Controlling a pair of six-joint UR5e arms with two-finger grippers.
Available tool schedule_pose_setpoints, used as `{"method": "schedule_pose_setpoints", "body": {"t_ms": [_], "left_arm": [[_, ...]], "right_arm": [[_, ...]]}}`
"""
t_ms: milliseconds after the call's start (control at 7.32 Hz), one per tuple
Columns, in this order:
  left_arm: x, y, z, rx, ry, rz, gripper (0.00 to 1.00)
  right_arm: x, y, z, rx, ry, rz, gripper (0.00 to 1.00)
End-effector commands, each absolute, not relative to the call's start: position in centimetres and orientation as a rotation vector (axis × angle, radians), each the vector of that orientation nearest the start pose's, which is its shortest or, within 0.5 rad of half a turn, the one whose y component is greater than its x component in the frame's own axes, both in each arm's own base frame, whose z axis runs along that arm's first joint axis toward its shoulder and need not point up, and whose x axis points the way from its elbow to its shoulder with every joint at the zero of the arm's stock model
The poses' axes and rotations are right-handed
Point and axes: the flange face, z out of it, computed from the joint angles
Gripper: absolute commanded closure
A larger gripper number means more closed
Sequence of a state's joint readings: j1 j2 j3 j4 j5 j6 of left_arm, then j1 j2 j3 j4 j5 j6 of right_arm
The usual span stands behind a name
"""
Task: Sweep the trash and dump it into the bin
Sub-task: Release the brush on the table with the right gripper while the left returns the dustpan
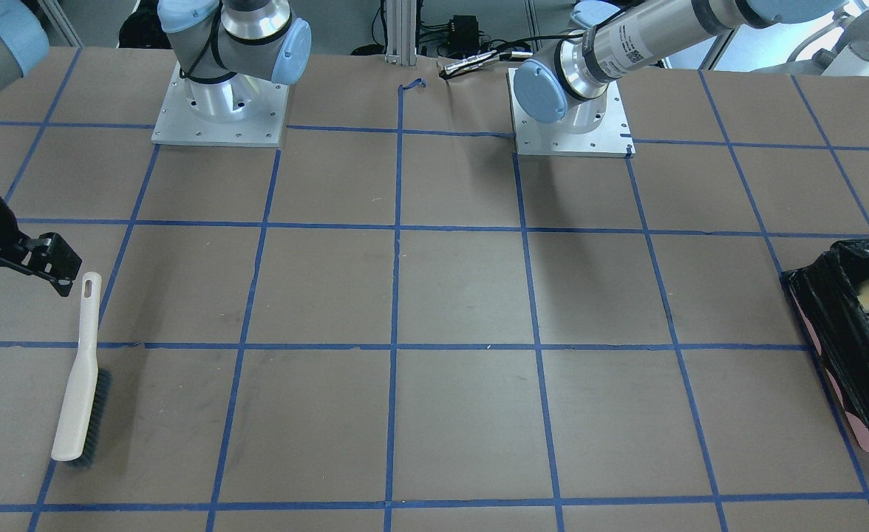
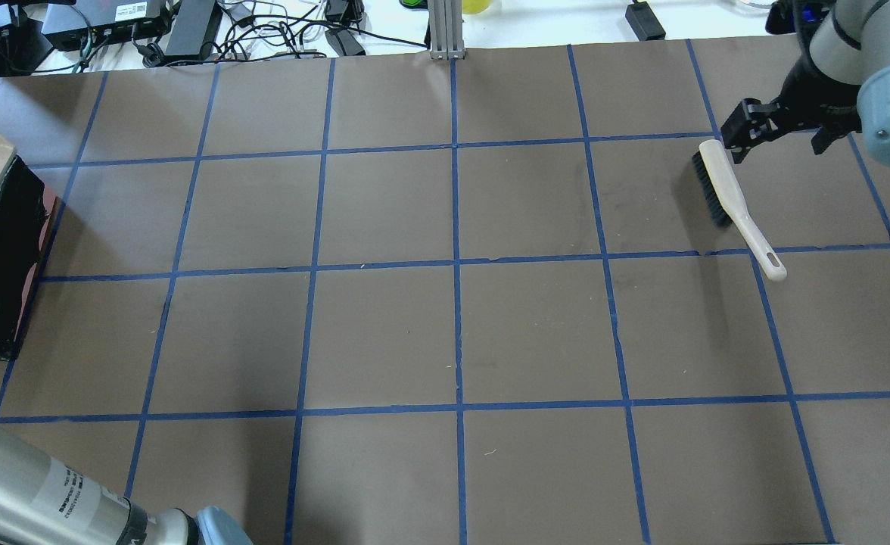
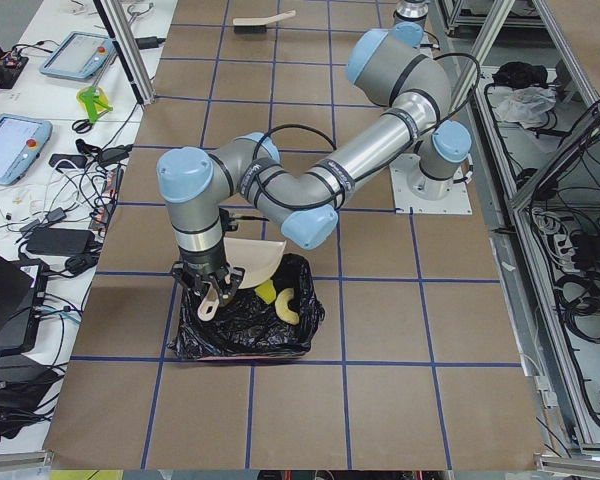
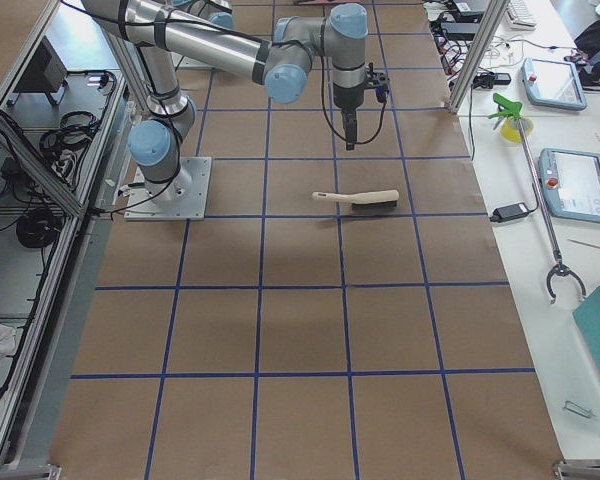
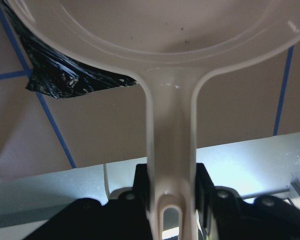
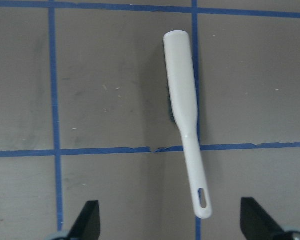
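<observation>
Beige dustpan (image 3: 252, 258) over bin (image 3: 210, 338), brush (image 1: 80, 377) on table (image 1: 464, 295).
The left gripper (image 5: 171, 192) clamps the dustpan handle above the trash (image 3: 286, 306); the right gripper (image 1: 56, 264), jaws apart, hangs above the brush.

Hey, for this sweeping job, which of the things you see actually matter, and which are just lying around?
Part of the job: bin, trash inside it, dustpan in the left tool, brush on the table near the open right tool.

Just lying about: cables beyond the table, green spray bottle, tablet, long grabber.
</observation>
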State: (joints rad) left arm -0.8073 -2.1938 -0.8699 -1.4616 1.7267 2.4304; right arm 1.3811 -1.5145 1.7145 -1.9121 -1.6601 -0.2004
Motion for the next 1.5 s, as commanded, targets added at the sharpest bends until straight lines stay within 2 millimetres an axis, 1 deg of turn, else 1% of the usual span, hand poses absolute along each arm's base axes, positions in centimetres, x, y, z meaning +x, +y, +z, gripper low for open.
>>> {"method": "schedule_pose_setpoints", "body": {"t_ms": [0, 137, 273, 410, 547, 683, 820, 957, 1094, 1230, 1367], "left_arm": [[32.4, -68.7, 45.4, -2.352, -2.303, -0.119, 1.0], [26.9, -71.6, 43.7, -2.294, -2.332, -0.075, 1.0], [21.8, -73.6, 41.9, -2.218, -2.362, -0.023, 1.0], [17.3, -75.0, 39.2, -2.122, -2.409, -0.034, 1.0], [13.1, -75.9, 36.9, -2.102, -2.428, -0.027, 1.0], [9.5, -76.0, 34.4, -2.106, -2.391, -0.025, 1.0], [8.1, -75.7, 32.9, -2.116, -2.369, -0.006, 1.0], [7.2, -75.2, 31.3, -2.109, -2.349, -0.016, 1.0], [4.8, -74.7, 30.4, -2.098, -2.333, 0.004, 1.0], [2.2, -74.2, 29.5, -2.128, -2.302, 0.002, 1.0], [1.0, -73.8, 28.1, -2.15, -2.29, 0.005, 1.0]], "right_arm": [[9.2, -52.3, 42.9, 0.006, 3.226, -0.209, 0.0], [10.0, -52.1, 42.9, -0.001, 3.224, -0.206, 0.0], [10.0, -52.0, 43.3, -0.001, 3.225, -0.201, 0.0], [9.8, -51.7, 43.3, -0.007, 3.227, -0.181, 0.0], [10.0, -50.7, 44.6, -0.022, 3.229, -0.175, 0.0], [10.1, -48.6, 46.6, -0.023, 3.225, -0.151, 0.0], [10.3, -48.3, 46.9, -0.024, 3.223, -0.146, 0.0], [10.1, -48.7, 46.1, -0.022, 3.226, -0.119, 0.0], [10.0, -48.8, 46.2, -0.022, 3.23, -0.123, 0.0], [10.1, -48.3, 47.1, -0.01, 3.226, -0.165, 0.0], [10.3, -47.7, 48.0, -0.024, 3.216, -0.197, 0.0]]}}
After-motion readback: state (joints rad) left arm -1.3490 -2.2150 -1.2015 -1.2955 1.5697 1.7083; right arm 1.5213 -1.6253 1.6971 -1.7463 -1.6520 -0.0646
